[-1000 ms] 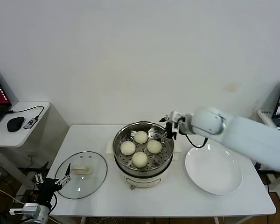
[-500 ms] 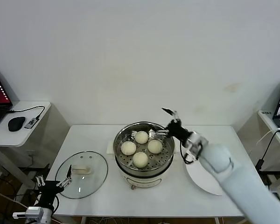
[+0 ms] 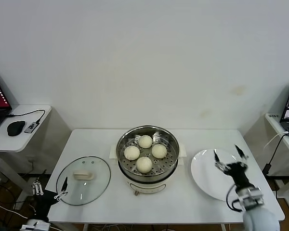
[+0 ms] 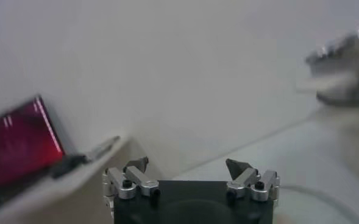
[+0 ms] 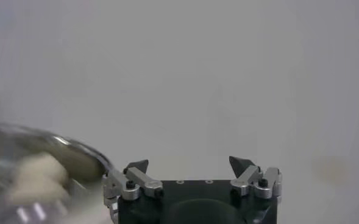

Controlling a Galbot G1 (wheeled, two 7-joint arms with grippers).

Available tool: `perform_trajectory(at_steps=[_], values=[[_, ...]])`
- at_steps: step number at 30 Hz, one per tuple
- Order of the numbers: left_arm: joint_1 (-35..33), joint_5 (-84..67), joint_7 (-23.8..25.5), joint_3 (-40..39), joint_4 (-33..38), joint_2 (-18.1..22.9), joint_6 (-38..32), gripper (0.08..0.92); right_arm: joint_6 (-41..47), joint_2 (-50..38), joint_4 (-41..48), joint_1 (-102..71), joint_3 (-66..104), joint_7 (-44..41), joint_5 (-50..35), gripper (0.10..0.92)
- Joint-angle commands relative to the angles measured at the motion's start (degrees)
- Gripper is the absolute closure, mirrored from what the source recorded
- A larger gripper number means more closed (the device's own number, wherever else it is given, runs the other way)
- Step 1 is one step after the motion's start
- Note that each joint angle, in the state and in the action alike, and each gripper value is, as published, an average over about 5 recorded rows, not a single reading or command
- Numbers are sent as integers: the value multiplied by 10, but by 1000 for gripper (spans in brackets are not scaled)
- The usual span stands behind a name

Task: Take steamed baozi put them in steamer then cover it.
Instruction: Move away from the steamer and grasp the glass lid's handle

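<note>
All four steamed baozi sit on the perforated tray inside the steamer, which stands at the middle of the white surface. The cover lies flat on the surface just beside the steamer, on the robot's left, with its cream handle facing up. The flat white plate on the right side is bare.

The right claw hangs over the near part of the plate, well apart from the steamer, its fingers spread and holding nothing; the right wrist view shows the same released fingers. The left claw is raised over the near left edge of the surface, just beside the cover's rim, also spread and empty, as the left wrist view confirms.

Loading looks finished, so the step in hand is judged to be the covering. To do it well, the left claw should come down over the oblong handle, straddle it across its narrow side and clench firmly, since glass with a metal rim is heavy and slick. Lift it level, carry it high enough to clear the steamer's rim and side handle, centre it, then lower it straight so the rim seats all round without pressing the buns
</note>
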State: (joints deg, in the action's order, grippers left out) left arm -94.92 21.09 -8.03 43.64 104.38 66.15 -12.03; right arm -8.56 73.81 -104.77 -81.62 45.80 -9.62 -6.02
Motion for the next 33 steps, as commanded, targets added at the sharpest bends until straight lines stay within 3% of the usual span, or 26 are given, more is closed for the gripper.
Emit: perform_trajectory(at_steps=[1, 19, 33], values=[[21, 449, -52, 32, -136, -21, -77, 177, -49, 83, 20, -88, 126, 11, 36, 203], [141, 467, -62, -38, -207, -55, -96, 177, -78, 110, 42, -95, 127, 23, 84, 203], [179, 457, -54, -70, -211, -41, -91, 177, -83, 120, 30, -107, 128, 30, 101, 203]])
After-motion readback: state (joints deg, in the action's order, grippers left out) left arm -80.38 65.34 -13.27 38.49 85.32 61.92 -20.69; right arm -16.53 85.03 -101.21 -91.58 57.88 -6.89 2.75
